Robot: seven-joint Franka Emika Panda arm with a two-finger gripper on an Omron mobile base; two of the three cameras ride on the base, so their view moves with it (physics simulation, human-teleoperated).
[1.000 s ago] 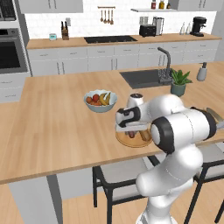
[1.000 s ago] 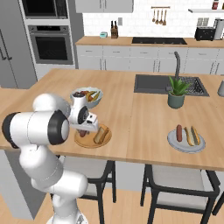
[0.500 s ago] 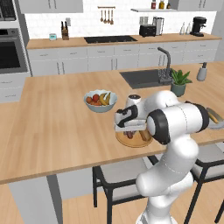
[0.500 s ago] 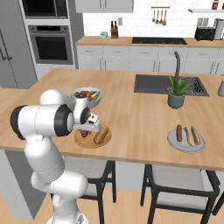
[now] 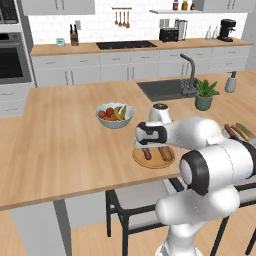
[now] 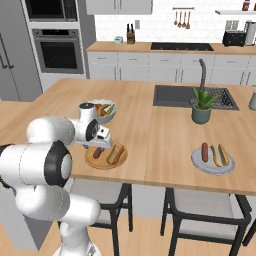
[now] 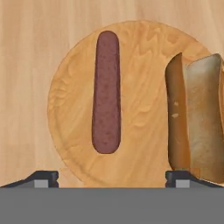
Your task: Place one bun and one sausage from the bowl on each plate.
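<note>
The light brown wooden plate (image 7: pixel 144 105) lies near the counter's front edge. On it rest a dark red sausage (image 7: pixel 106 92) and, beside it, a split bun (image 7: pixel 197 118). My gripper (image 7: pixel 111 177) hovers just above this plate, open, with nothing between its fingers. The base views show the same plate (image 5: pixel 155 160) (image 6: pixel 90 159) under the hand (image 5: pixel 145 142) (image 6: pixel 102 142). A grey shallow round dish (image 6: pixel 200 164) sits far to the right, holding another sausage (image 6: pixel 204 151) and bun (image 6: pixel 218 155). I cannot tell whether it is the bowl or the grey plate.
A pale fruit bowl (image 5: pixel 115 116) stands just behind the wooden plate. Farther right are a potted plant (image 6: pixel 201 106) and the sink with its tap (image 6: pixel 201 75). Stools stand under the counter's front edge.
The gripper has opened and let go of the sausage, which now lies on the wooden plate next to the bun. The arm has shifted a little.
</note>
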